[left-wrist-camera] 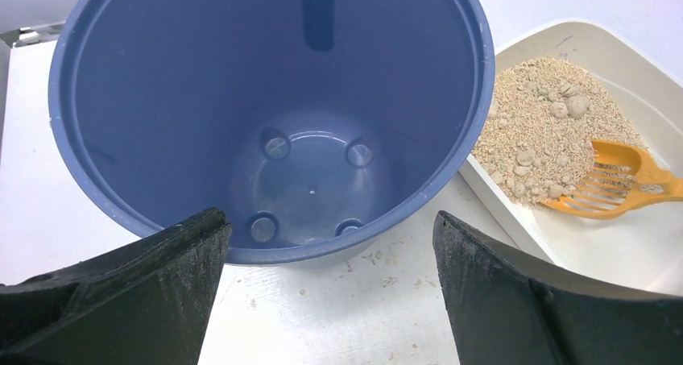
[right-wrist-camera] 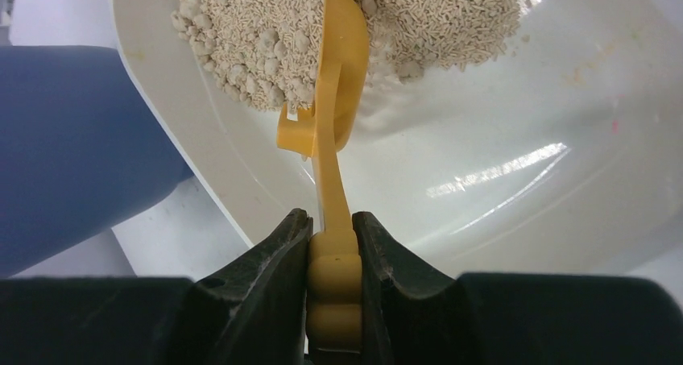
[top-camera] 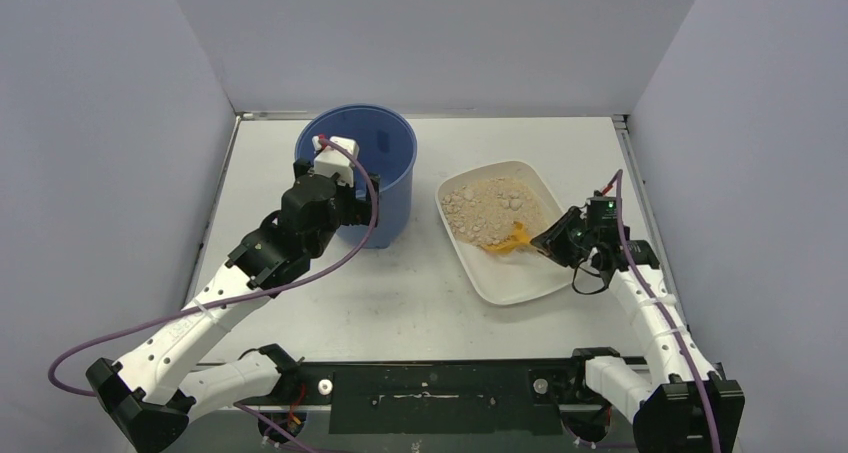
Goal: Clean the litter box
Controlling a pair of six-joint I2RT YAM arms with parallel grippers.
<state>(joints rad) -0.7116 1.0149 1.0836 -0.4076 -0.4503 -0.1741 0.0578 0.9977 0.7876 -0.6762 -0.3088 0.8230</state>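
The white litter box (top-camera: pixel 520 278) lies right of centre, with tan granules and clumps (top-camera: pixel 490 208) heaped at its far end; it also shows in the left wrist view (left-wrist-camera: pixel 636 252) and the right wrist view (right-wrist-camera: pixel 515 180). My right gripper (top-camera: pixel 552 241) is shut on the handle of the yellow slotted scoop (right-wrist-camera: pixel 334 123), whose head is dug into the near edge of the granules (right-wrist-camera: pixel 266 35). The scoop also shows in the left wrist view (left-wrist-camera: pixel 616 189). My left gripper (left-wrist-camera: pixel 332 228) is open and empty, held at the near rim of the empty blue bucket (left-wrist-camera: pixel 274 123).
The blue bucket (top-camera: pixel 385 138) stands left of the litter box, a small gap between them. A few loose granules lie on the white table (left-wrist-camera: pixel 387 280) by the bucket's base. Grey walls enclose the table at the back and both sides.
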